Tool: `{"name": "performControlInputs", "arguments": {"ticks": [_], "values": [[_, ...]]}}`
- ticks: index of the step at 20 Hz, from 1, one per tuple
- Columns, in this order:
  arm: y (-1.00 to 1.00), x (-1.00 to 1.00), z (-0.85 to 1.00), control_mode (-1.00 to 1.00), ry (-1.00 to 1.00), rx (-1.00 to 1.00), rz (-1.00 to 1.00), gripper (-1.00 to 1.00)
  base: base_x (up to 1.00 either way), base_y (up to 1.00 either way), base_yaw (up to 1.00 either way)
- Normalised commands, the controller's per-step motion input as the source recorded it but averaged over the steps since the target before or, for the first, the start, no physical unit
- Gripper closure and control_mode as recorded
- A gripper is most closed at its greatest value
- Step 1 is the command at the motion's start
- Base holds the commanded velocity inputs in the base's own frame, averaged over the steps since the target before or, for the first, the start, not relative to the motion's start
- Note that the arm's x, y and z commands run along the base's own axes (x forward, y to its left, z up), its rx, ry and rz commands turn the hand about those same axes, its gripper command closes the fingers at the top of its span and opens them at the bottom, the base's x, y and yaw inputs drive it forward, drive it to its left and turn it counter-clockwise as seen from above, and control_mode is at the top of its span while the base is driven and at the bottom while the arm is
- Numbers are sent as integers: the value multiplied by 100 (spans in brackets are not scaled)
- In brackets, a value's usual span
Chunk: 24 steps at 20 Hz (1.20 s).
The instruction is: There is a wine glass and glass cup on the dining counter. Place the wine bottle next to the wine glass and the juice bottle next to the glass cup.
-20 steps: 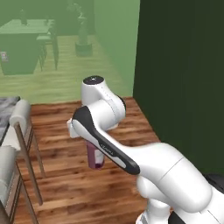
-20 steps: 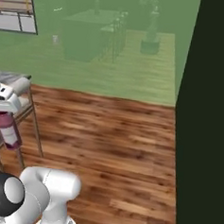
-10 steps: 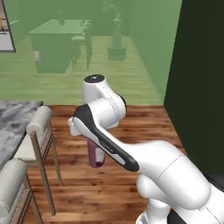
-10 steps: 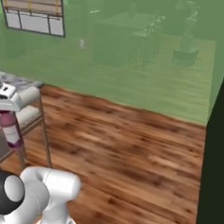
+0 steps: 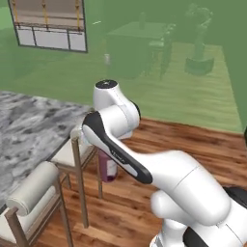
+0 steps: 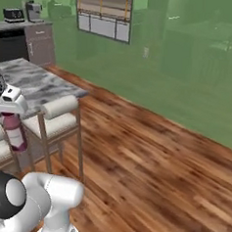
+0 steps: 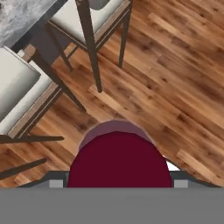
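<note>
My gripper (image 6: 12, 116) is shut on the juice bottle (image 6: 14, 131), a small dark red bottle with a paler label band, and carries it upright above the wooden floor. In the left base view the juice bottle (image 5: 108, 169) hangs below my forearm, beside a stool. Its round maroon cap (image 7: 120, 159) sits close under the hand camera. The dining counter (image 5: 29, 123), grey-white marbled stone, lies to the left of the bottle; its corner (image 6: 39, 83) is just behind the hand. The wine bottle, wine glass and glass cup are out of view.
Cushioned wooden stools (image 5: 34, 198) (image 6: 59, 115) (image 7: 17, 87) stand along the counter's edge, close to the held bottle. Open wooden floor (image 6: 154, 160) stretches to the right. A wall counter with brown cabinets (image 6: 39, 44) and a window (image 5: 48, 24) are far off.
The whole picture has shifted as the base turned: the marbled counter and stools now fill more of the view. The juice bottle stays in the gripper, in the same place relative to the arm.
</note>
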Motion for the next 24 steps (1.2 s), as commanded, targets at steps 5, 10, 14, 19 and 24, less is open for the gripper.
{"name": "performControlInputs", "arguments": {"ticks": [5,10,14,19,24], "values": [[0,0,0,100,0,0,0,100,49,0,59],[0,0,0,100,0,0,0,100,51,-3,50],[0,0,0,100,0,0,0,100,43,-26,27],[0,0,0,100,0,0,0,100,47,-40,7],[0,0,0,100,0,0,0,100,47,-42,8]]}}
